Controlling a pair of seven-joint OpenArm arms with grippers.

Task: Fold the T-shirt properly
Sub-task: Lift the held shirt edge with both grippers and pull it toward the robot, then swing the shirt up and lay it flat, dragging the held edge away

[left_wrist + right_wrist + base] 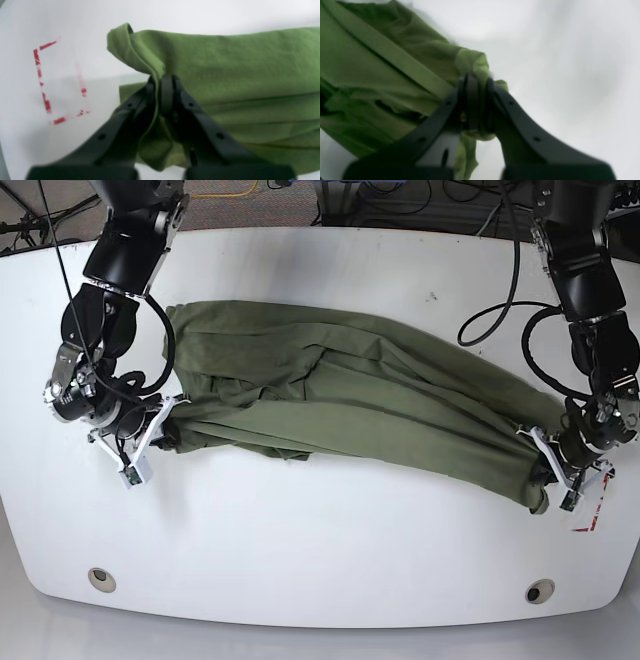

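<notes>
The olive-green T-shirt is stretched in a long bunched band across the white table, from left to lower right. My right gripper is shut on its left end; the right wrist view shows the black fingers pinching a gathered corner of the T-shirt with a hem band beside them. My left gripper is shut on the other end at the right; in the left wrist view its fingers clamp a folded edge of the T-shirt, which is lifted slightly off the table.
The table is white with rounded corners and two round holes near its front edge. Red tape marks outline a rectangle beside the left gripper, near the table's right edge. Cables hang from both arms.
</notes>
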